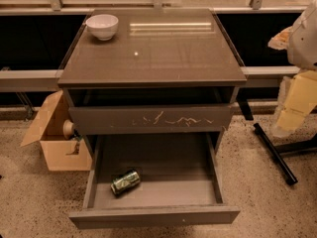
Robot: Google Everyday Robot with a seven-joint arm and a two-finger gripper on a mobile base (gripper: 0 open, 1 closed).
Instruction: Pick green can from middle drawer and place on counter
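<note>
The green can (125,181) lies on its side on the grey floor of the middle drawer (153,215), toward the front left. The drawer is pulled fully out and has a plain front panel. The counter (163,58) is the glossy dark top slab above it. My gripper (293,105) hangs at the right edge of the view, below the white arm (304,33). It is well to the right of the cabinet, far from the can, and holds nothing that I can see.
A white bowl (102,26) stands on the counter's back left corner. The drawer front with white scratches (151,119) sits slightly out above the open drawer. An open cardboard box (57,140) is on the floor at the left. A black stand leg (275,152) lies at the right.
</note>
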